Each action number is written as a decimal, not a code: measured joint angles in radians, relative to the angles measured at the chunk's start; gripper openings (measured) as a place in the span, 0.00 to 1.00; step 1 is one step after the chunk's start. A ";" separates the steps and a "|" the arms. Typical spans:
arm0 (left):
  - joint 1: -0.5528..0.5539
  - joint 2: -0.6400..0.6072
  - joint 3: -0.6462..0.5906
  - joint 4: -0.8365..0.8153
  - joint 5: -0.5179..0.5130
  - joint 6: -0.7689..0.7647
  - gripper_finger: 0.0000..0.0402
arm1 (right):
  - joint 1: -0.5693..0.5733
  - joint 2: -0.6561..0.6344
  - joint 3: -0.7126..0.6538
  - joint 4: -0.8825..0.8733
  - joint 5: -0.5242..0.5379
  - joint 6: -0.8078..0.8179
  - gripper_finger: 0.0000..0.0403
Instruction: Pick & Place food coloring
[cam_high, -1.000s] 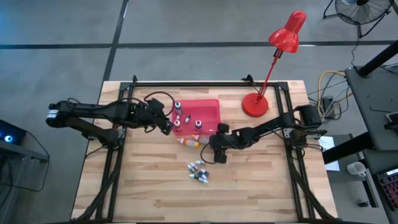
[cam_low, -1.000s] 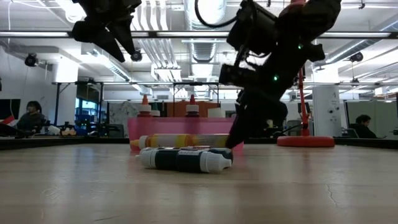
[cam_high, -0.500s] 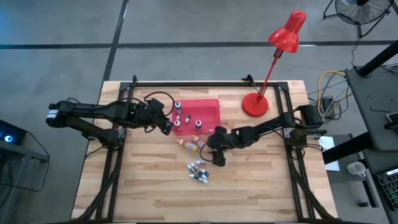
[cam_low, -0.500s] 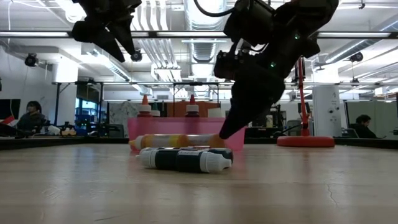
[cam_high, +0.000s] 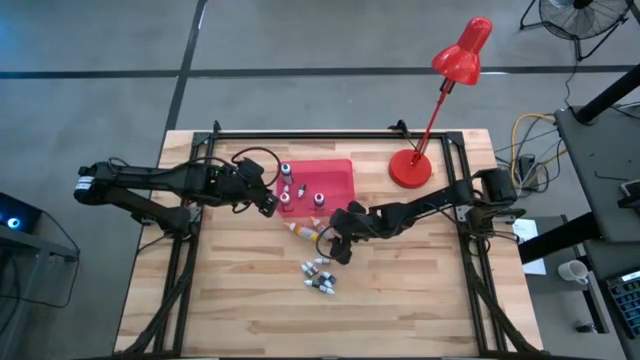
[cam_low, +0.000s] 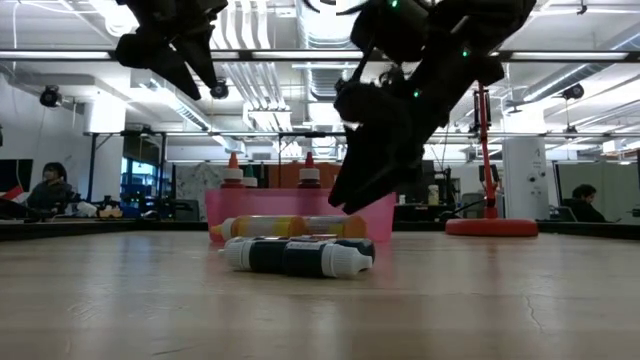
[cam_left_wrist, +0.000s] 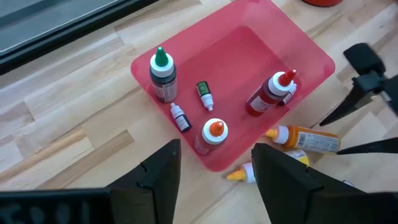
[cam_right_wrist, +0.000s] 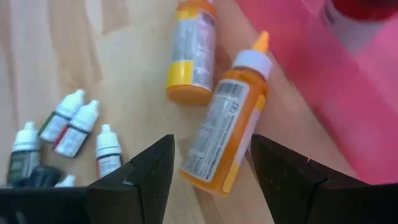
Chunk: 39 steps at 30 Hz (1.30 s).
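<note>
Your right gripper (cam_high: 335, 247) hangs over the table with its fingers (cam_right_wrist: 140, 174) spread apart and nothing between them. Straight ahead of those fingers lies an orange bottle (cam_right_wrist: 226, 130) on its side, white collar and orange tip pointing toward the red tray (cam_high: 335, 180), and just beyond it a yellow bottle (cam_right_wrist: 191, 53) also lies flat on the wood. Off to one side of the same fingers you have a small cluster of tiny dropper bottles (cam_right_wrist: 65, 134) with white caps, lying loose on the boards; in the high view this cluster (cam_high: 319, 275) sits just past the gripper, on the side away from the tray. From the low view the gripper (cam_low: 350, 195) is above the table, not touching the bottles (cam_low: 295, 255) lying in front of the tray's wall (cam_low: 215, 205).

Your left gripper (cam_high: 270, 203) waits at the tray's left edge, fingers (cam_left_wrist: 158, 177) spread and holding nothing. Ahead of it, inside the tray (cam_left_wrist: 311, 59), stand a green-capped bottle (cam_left_wrist: 163, 74), an orange-capped bottle (cam_left_wrist: 211, 134) and a red-capped bottle (cam_left_wrist: 268, 96), with two tiny droppers lying between them, one green-labelled (cam_left_wrist: 204, 94) and one dark (cam_left_wrist: 180, 117).

A red desk lamp (cam_high: 440, 95) stands well off from both grippers, on the far right part of the table (cam_high: 250, 320).
</note>
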 joint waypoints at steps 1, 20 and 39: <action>0.000 0.000 0.000 0.000 0.000 0.000 0.42 | 0.000 0.011 0.000 0.000 0.001 0.022 0.50; -0.001 0.000 0.000 -0.004 0.005 0.006 0.42 | 0.002 0.124 0.055 -0.030 0.004 -0.031 0.50; -0.001 0.000 0.002 0.007 0.009 -0.058 0.42 | 0.013 -0.022 0.049 -0.116 -0.013 -0.128 0.36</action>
